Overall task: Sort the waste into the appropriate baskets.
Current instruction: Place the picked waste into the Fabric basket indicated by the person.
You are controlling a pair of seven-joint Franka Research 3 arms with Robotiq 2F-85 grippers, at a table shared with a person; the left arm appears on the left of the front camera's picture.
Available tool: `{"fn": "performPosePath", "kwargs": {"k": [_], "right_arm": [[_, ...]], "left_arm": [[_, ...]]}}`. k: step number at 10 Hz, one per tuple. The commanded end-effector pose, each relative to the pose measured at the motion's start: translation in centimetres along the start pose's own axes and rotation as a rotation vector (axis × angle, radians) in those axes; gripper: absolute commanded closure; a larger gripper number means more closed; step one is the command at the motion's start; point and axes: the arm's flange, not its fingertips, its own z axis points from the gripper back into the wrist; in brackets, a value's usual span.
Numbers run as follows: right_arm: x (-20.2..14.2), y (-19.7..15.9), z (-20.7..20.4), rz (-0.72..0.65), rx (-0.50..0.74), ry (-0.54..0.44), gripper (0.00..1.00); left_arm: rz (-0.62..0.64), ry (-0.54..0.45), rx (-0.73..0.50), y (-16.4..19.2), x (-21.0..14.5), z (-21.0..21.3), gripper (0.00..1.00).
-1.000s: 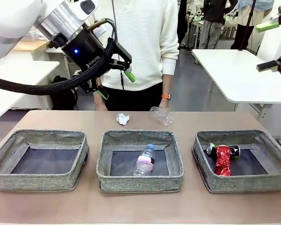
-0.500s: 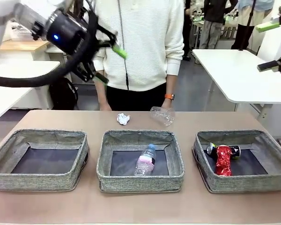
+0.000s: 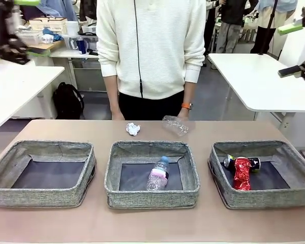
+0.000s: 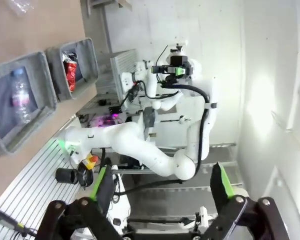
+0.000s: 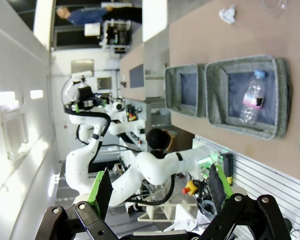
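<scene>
The left fingers (image 4: 99, 184), black links faced with green pads, stand spread wide with only air between them. Their wrist is rolled so the counter (image 3: 152, 223) runs up one side of its view, and from the front they are a blurred dark shape high at the upper left, partly cut by the frame. The right fingers (image 5: 214, 187) are likewise parted and hold nothing. They hang high at the upper right, above a white side table (image 3: 254, 76), with the frame edge clipping the wrist. On the brown counter three shallow rectangular baskets of grey woven fabric sit in a row, with soft slumping walls and dark flat bottoms. The left basket (image 3: 43, 195) shows its bare bottom. The middle basket (image 3: 152, 197) holds a clear plastic bottle (image 3: 157, 174) lying on its side, pink label, blue cap toward the person. The right basket (image 3: 264, 199) holds a crushed red can (image 3: 241, 174) against a dark can (image 3: 254, 163) whose shape is hard to make out. Beyond the middle basket lie crumpled white paper (image 3: 133, 129) and a clear crushed plastic bottle (image 3: 175, 125) on its side. This bottle is just beside the hand (image 3: 183, 115) of a person in a cream knit sweater; whether they touch cannot be told.
</scene>
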Motion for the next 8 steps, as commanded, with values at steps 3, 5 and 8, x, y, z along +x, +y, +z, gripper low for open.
{"fn": "performPosePath", "kwargs": {"k": [3, 5, 8], "right_arm": [[0.0, 0.2, 0.2, 0.015, 0.016, 0.005, 0.00], [0.0, 0.2, 0.2, 0.015, 0.016, 0.005, 0.00], [0.0, 0.2, 0.2, 0.015, 0.016, 0.005, 0.00]], "left_arm": [[-0.014, 0.022, 0.027, 6.4, -3.9, 2.3, 0.00], [0.001, -0.005, -0.014, 5.7, -3.8, 4.0, 0.00], [0.001, -0.005, -0.014, 5.7, -3.8, 4.0, 0.00]]}}
